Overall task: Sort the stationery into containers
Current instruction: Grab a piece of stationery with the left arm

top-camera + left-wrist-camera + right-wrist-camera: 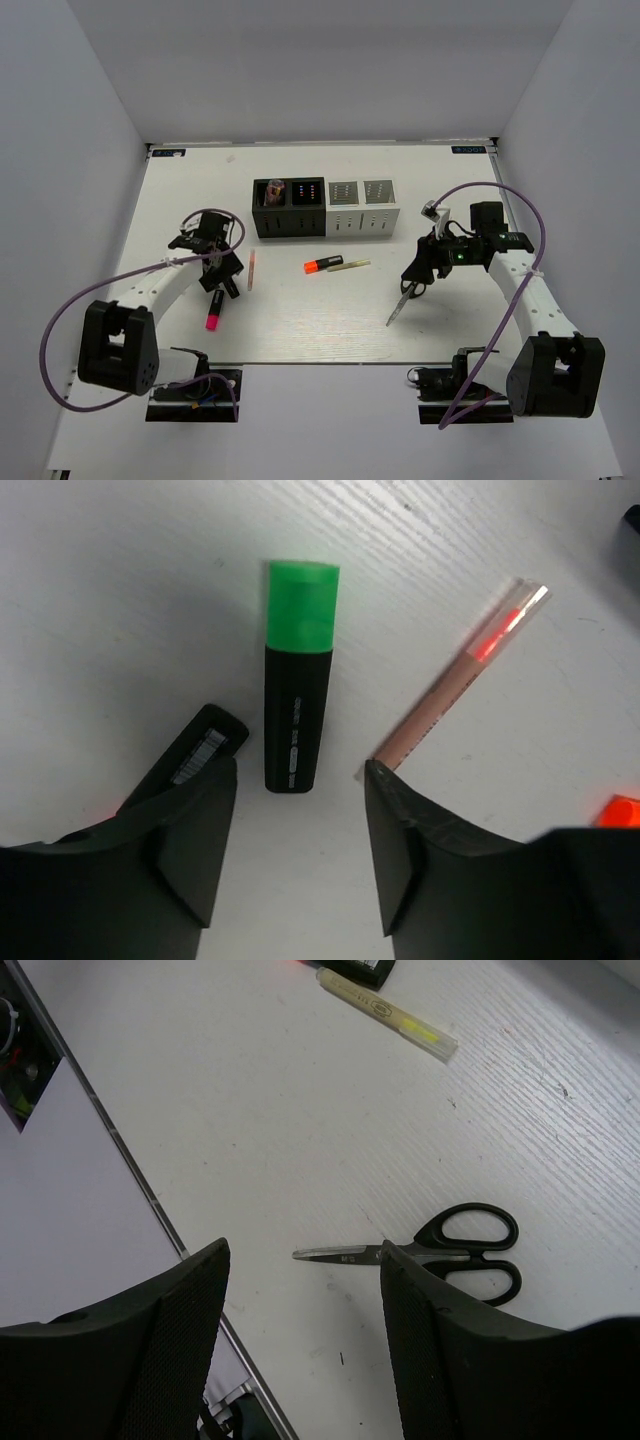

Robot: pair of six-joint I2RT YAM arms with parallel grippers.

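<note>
The containers, two black cups (288, 224) and two white cups (362, 224), stand in a row at the back middle. The leftmost black cup holds a pinkish item. My left gripper (222, 278) is open and empty, low over the table. In the left wrist view (298, 770) a green-capped black marker (298, 695) lies just ahead of its fingers, with a pink stick (455, 685) beside the right finger. A pink-capped marker (213, 310) lies near it. My right gripper (418, 272) is open and empty above the black-handled scissors (451, 1253), whose blade tip shows between the fingers.
An orange-capped marker (322, 264) and a yellowish stick (349, 265) lie side by side in front of the cups. The pink stick (251, 268) lies right of the left gripper. The table's near edge (150, 1200) is close to the right gripper. White walls enclose the table.
</note>
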